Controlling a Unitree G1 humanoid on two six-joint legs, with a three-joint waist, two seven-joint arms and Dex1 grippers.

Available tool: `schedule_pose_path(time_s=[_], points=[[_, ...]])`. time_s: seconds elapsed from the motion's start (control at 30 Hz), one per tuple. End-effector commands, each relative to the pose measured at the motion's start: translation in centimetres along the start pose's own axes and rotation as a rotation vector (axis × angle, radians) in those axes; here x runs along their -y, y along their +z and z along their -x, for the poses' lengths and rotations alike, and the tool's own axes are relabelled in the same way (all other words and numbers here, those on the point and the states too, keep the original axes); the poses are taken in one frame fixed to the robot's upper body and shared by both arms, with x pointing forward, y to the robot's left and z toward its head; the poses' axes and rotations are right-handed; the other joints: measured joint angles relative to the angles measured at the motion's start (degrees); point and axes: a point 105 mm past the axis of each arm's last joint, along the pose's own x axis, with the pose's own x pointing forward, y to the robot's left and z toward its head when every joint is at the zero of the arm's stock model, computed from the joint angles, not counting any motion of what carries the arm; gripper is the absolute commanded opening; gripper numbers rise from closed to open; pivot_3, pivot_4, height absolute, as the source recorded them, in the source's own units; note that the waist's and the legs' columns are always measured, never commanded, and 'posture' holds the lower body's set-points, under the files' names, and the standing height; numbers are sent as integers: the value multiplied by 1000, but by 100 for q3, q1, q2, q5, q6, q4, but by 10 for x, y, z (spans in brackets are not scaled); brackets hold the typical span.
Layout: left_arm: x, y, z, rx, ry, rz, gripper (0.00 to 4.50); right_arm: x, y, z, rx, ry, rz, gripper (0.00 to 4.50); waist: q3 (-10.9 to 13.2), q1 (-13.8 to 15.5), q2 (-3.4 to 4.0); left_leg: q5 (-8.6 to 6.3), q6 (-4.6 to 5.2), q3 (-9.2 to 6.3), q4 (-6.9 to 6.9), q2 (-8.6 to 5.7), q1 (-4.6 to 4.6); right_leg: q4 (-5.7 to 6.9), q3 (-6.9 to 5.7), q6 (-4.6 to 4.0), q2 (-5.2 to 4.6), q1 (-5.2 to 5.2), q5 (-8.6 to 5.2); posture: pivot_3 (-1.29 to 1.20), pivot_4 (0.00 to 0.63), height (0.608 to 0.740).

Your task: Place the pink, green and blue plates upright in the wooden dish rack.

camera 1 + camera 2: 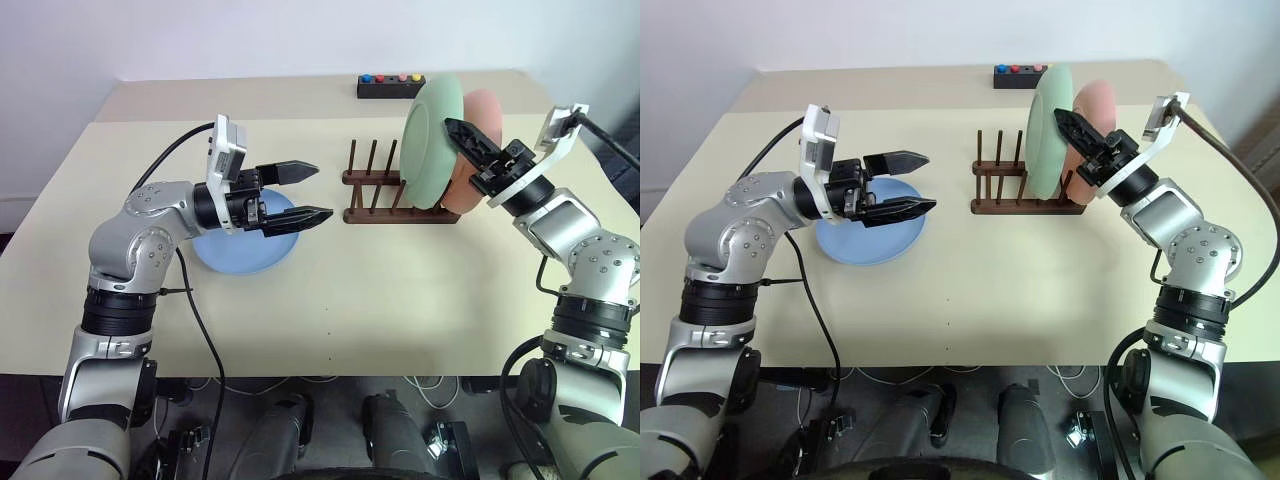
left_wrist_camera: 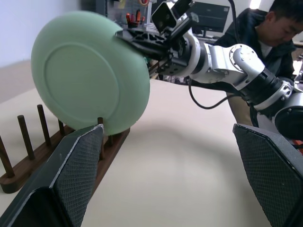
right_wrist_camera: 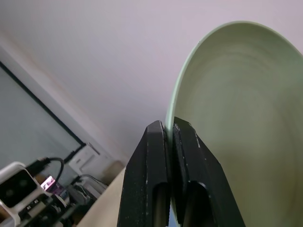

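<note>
My right gripper is shut on the rim of the pale green plate. It holds the plate upright over the right part of the dark wooden dish rack, with the lower edge down among the pegs. Just behind it, at the rack's right end, the pink plate stands upright. On the table left of the rack the blue plate lies flat. My left gripper hovers over its right edge, open and empty, pointing towards the rack.
A small black box with coloured buttons sits at the table's far edge behind the rack. Several rack pegs left of the green plate stand free. A person sits beyond the table in the left wrist view.
</note>
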Motion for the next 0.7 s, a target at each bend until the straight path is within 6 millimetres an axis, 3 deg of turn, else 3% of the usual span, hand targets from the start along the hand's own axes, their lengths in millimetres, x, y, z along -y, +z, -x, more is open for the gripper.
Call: schedule_pose_path(time_s=[0.03,0.23,0.37,0.57,0.7], points=[[4,15,0,27,-13,-60,4500,-8,4,-6,-22,15,47,27,0,0,0,0,0,0,0,0,0,0,0,0,0,0,0,0,150,740],[4,14,0,28,-9,-60,4500,-9,2,-11,-40,15,74,27,0,-2,0,0,-1,1,0,1,0,0,0,-1,1,0,1,0,150,740],[2,16,0,32,4,-78,4500,-7,8,-13,-15,3,42,1432,0,-4,0,0,-1,2,1,1,0,0,0,-2,0,0,1,0,150,740],[4,15,0,27,-6,-75,4500,-6,13,-13,2,-26,127,4476,0,1,0,0,-1,1,0,2,0,-2,0,-2,1,0,2,0,150,740],[5,15,0,26,-11,-73,4500,-14,17,-13,26,12,145,4476,0,-1,0,1,-1,1,0,2,0,-2,-1,-2,1,0,2,0,150,740]])
